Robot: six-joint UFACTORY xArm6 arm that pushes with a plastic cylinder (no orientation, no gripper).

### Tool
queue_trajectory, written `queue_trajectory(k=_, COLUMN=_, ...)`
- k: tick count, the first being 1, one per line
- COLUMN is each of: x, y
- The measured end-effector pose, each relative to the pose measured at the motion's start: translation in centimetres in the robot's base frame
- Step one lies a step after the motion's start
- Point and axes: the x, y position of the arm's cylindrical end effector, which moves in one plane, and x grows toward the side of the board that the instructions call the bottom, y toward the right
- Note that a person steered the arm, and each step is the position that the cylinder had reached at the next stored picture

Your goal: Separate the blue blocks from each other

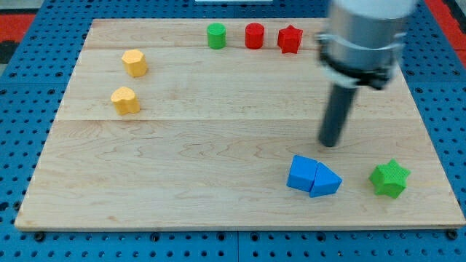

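Two blue blocks, a cube (pixel 301 173) and a triangular wedge (pixel 325 180), touching side by side near the wooden tabletop's (pixel 218 160) bottom right. Dark rod tool, no jaws to part or close, tip (pixel 331 143) just above them, apart.

Count on the board (pixel 218 131): eight blocks. Blue, two: a cube (pixel 301 173) and a triangle (pixel 325 180), touching. Yellow, two: one (pixel 134 62) above the other (pixel 125 100), shapes unclear. Red, two: a cylinder (pixel 254 36), a star (pixel 290 38). Green, two: a cylinder (pixel 216 36), a star (pixel 389 178). One rod, one tip (pixel 330 143).
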Motion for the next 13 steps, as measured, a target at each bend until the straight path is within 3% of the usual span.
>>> queue_trajectory(k=1, x=3.1, y=0.8)
queue_trajectory(k=3, x=5.9, y=-3.3)
queue_trajectory(k=7, x=3.8, y=-14.9)
queue_trajectory(k=9, x=5.9, y=-9.6)
queue_trajectory(k=10, x=8.1, y=-12.5)
queue_trajectory(k=11, x=12.3, y=-10.8)
queue_trajectory(k=12, x=12.2, y=-6.4)
queue_trajectory(k=13, x=10.5, y=-6.1)
